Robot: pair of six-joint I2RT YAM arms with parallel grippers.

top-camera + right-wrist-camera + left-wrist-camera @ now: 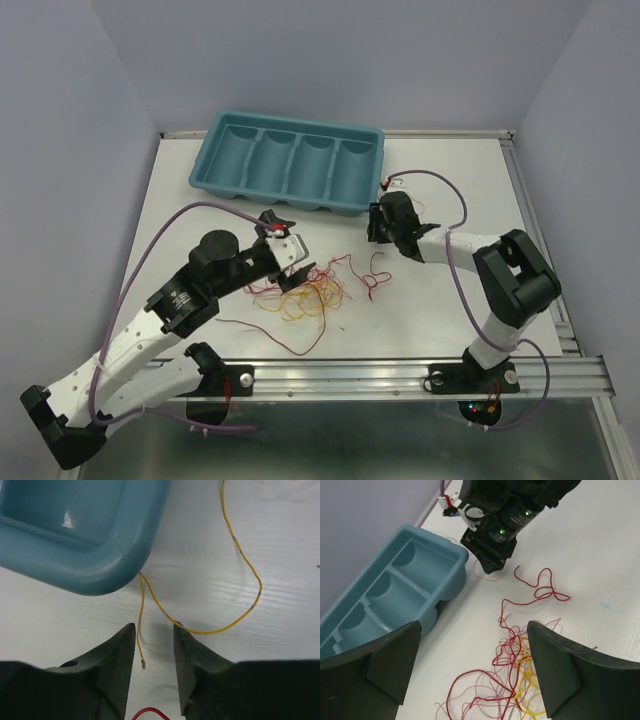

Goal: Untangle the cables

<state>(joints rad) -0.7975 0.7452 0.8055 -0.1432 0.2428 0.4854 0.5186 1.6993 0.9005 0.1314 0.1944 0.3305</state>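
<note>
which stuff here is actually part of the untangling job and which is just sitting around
Part of the job:
cable tangle, red, orange and yellow
loose red cable
loose yellow cable by the tray corner

Just lying about:
teal tray, compartments empty
purple arm cable

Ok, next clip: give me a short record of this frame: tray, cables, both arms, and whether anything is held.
tray: teal, four compartments that look empty, far side of the table
cables: red, orange and yellow wires tangled in one heap mid-table
yellow wire: lies apart from the heap, by the tray's right corner
left gripper: jaws wide open above the heap, holding nothing
right gripper: low at the tray corner, jaws apart either side of the yellow wire's end, not pinching it
status: heap not yet untangled
</note>
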